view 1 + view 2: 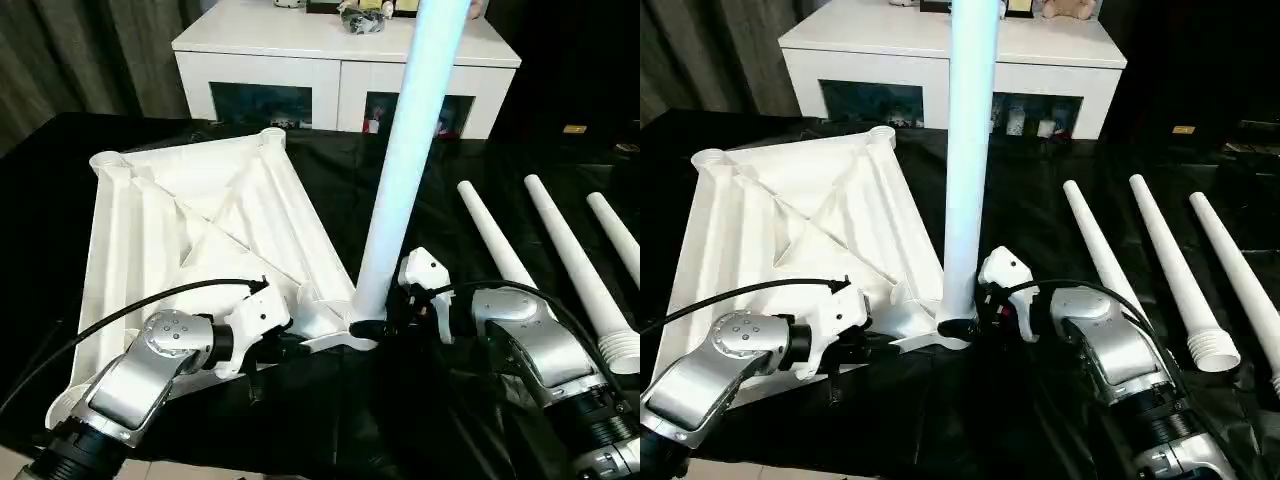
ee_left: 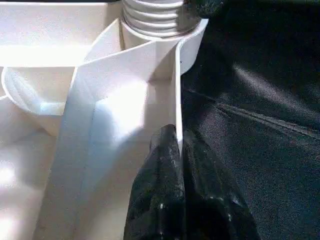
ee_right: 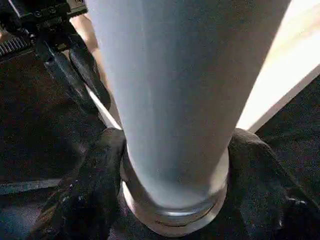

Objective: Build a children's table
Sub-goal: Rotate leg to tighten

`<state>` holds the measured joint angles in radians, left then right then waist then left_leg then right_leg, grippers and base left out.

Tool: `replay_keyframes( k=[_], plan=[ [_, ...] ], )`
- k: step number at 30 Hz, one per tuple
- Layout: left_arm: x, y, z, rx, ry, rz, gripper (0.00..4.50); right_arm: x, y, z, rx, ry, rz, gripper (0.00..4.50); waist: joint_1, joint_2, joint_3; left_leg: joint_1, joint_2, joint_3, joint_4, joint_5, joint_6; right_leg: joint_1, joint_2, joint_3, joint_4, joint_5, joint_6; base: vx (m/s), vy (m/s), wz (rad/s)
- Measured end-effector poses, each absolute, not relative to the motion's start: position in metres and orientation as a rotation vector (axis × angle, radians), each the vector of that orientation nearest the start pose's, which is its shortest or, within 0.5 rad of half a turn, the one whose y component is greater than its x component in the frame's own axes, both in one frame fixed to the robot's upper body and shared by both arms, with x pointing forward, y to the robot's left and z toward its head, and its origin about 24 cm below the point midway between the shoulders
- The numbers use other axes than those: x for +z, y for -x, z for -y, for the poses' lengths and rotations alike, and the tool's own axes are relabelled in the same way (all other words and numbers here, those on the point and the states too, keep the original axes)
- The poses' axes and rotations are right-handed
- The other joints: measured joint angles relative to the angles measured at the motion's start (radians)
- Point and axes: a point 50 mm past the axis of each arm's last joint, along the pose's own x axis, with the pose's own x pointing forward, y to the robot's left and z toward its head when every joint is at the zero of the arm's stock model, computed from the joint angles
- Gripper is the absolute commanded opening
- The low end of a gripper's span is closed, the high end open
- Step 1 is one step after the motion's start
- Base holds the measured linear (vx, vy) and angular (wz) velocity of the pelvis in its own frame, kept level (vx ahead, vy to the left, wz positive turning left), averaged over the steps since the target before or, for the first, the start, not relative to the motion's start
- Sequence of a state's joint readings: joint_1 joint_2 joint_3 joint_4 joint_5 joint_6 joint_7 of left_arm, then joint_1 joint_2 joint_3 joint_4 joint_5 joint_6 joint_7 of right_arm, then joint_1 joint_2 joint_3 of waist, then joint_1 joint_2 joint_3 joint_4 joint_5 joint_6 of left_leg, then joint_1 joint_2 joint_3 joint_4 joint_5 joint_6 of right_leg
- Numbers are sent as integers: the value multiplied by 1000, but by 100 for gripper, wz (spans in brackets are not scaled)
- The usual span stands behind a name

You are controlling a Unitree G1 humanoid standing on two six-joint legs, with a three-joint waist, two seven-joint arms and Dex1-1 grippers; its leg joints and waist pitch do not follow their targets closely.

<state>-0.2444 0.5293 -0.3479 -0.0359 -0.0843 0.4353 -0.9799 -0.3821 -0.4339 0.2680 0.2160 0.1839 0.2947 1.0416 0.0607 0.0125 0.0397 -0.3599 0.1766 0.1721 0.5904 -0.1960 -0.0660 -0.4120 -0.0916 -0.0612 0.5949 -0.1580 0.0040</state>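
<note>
Right gripper (image 1: pixel 975 310) straddles the base of the upright leg (image 1: pixel 400 170), one finger (image 3: pixel 82 200) on each side; contact unclear. Leg stands in the near corner socket (image 1: pixel 350 325) of the tabletop (image 1: pixel 180 220), which lies ribs-up on the black work table (image 1: pixel 330 420). Left gripper (image 2: pixel 177 165), at 9 o'clock of the socket, is pinched tight on the tabletop's edge wall. Three spare legs (image 1: pixel 555 255) lie at 3 o'clock. White cabinet (image 1: pixel 340 60) at 12 o'clock, small items on top.
</note>
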Motion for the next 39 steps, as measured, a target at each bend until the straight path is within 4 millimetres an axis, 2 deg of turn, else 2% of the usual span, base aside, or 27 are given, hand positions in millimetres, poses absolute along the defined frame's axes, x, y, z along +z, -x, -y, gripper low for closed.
replay_keyframes(
  k=[5, 9, 15, 20, 23, 26, 27, 30, 31, 32, 34, 39],
  plan=[
    [46, -255, -142, -1155, -366, -513, 0, 52, -289, 130, 1147, 189, -359, 266, -8, 0, 0, 1, 0, 0, 0, 0, 0, 3, 0, 0, 1, 0, 0, 0, 0, 0],
    [44, -262, -135, -1093, -346, -511, 0, 46, -295, 126, 1033, 142, -346, 265, -18, 0, 0, 6, 0, 0, 0, 0, 0, 6, 0, 0, 1, -4, 6, 0, 0, 0],
    [40, -280, -112, -959, -285, -517, 0, 39, -306, 122, 785, 53, -343, 264, -22, 1, -1, 10, -1, 0, 1, 0, 0, 8, -1, 0, -2, -4, 7, 0, 0, 0],
    [37, -298, -86, -802, -195, -551, 0, 34, -327, 101, 469, -32, -345, 263, -30, 6, -4, 9, -2, -3, 0, 0, 0, 10, -1, -4, -13, -4, 7, 0, 0, 0],
    [36, -304, -81, -753, -203, -556, 0, 33, -333, 92, 368, -55, -343, 263, -34, 9, -6, 9, -2, -6, 0, 0, 0, 12, -1, -7, -21, -4, 7, 0, 0, 0],
    [36, -306, -81, -747, -221, -549, 0, 32, -334, 87, 342, -50, -322, 263, -37, 9, -5, 8, -2, -6, -1, 0, 0, 12, -1, -8, -28, -4, 7, 0, 0, 0],
    [36, -306, -81, -749, -226, -547, 0, 32, -334, 87, 344, -52, -316, 319, -37, 9, -5, 8, -2, -6, -1, 0, 0, 12, -1, -8, -30, -4, 7, 0, 0, 0],
    [38, -306, -87, -743, -261, -532, 0, 33, -333, 85, 394, -50, -302, 339, -41, 7, -4, 7, -3, -6, -4, 0, 0, 11, -1, -8, -34, -4, 7, 0, 0, 0],
    [39, -307, -92, -733, -275, -528, 0, 32, -332, 84, 418, -49, -303, 339, -45, 5, -2, 6, -2, -6, -4, 0, 0, 10, -1, -8, -34, -4, 7, 0, 0, 0],
    [40, -309, -97, -721, -289, -519, 0, 31, -331, 83, 444, -45, -308, 360, -51, 3, -1, 4, -2, -7, -4, 0, 0, 8, -1, -10, -34, -4, 7, 0, 0, 0],
    [41, -309, -102, -717, -309, -509, 0, 32, -330, 83, 482, -33, -309, 375, -57, 2, 0, 1, -2, -7, -4, 0, 0, 5, -1, -10, -34, -4, 7, 0, 0, 0],
    [43, -301, -112, -791, -337, -481, 0, 42, -330, 101, 632, 35, -284, 375, -47, 2, 1, 2, -2, -4, -4, 0, 0, 4, -1, -7, -31, 3, 0, 0, 0, 0]
  ],
)
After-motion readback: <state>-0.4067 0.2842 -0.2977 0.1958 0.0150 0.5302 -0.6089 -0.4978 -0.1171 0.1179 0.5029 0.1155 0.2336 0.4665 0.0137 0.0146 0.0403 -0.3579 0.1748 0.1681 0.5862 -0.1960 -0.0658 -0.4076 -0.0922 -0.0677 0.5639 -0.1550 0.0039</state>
